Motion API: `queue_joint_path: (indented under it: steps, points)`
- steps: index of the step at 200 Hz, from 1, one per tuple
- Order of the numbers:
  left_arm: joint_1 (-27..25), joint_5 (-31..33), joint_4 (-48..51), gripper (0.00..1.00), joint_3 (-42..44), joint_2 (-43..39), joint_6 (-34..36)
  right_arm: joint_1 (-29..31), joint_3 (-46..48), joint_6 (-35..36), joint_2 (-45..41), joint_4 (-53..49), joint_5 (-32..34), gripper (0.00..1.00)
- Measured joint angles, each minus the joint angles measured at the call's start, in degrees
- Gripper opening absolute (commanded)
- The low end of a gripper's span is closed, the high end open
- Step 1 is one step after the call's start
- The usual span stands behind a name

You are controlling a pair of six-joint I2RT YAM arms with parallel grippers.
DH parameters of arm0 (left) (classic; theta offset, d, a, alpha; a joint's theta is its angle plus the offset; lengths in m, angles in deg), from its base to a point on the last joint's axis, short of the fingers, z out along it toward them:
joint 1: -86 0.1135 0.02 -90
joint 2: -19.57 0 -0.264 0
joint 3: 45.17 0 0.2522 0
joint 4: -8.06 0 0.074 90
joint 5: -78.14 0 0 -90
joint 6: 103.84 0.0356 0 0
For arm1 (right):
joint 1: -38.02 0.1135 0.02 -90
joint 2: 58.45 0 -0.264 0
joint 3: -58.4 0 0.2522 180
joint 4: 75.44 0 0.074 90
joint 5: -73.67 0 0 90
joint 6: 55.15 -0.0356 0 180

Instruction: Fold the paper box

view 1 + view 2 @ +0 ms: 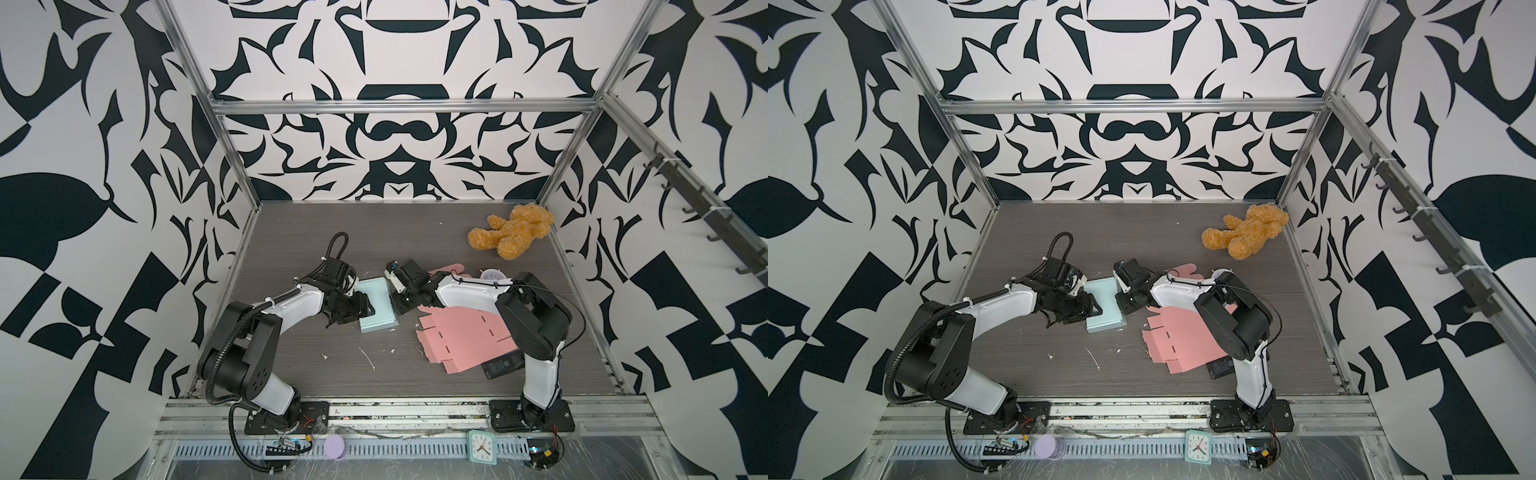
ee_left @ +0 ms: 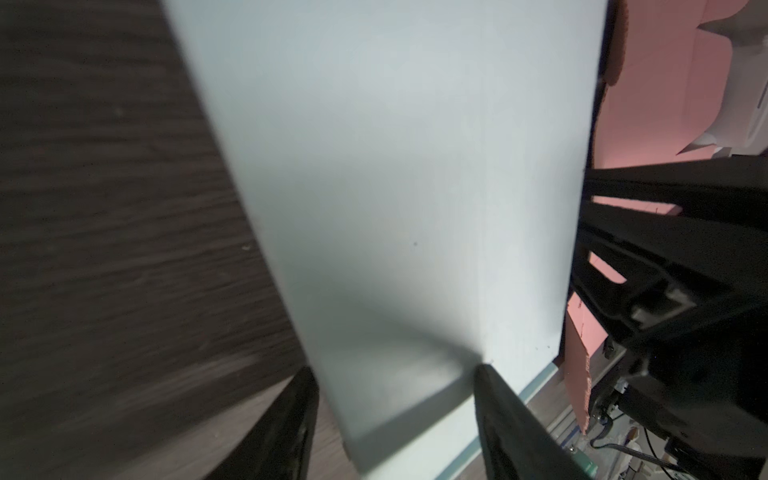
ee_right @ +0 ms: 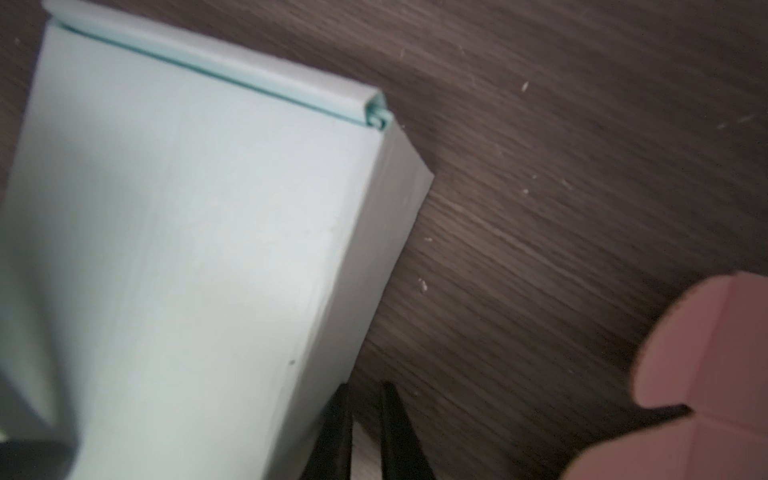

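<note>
Dark wood-grain tabletop [image 1: 291,232] carries both arms: left gripper [image 1: 360,309], jaws apart astride the pale blue box [image 1: 377,305], and right gripper [image 1: 400,305], nearly closed and empty beside its opposite side, box's long axis between them.

Pale-blue paper box [image 1: 376,305], folded shut, flat mid-table.

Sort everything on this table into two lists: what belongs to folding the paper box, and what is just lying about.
Belongs to the job:
light blue box
left pincer
right pincer

Just lying about:
pink flat cardboard
teddy bear
black remote
clock
purple disc
</note>
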Motion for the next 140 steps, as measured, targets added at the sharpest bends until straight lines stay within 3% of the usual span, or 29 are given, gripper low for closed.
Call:
queue_joint_path:
  steps: [81,140]
  points:
    - [0.00,-0.17,0.37,0.62,-0.31,0.37,-0.39,0.20,2.27,-2.51,-0.85,3.28,-0.20,0.18]
    - [0.72,-0.63,-0.39,0.75,-0.11,-0.04,0.20,-0.70,9.46,-2.16,-7.34,3.93,-4.17,0.20]
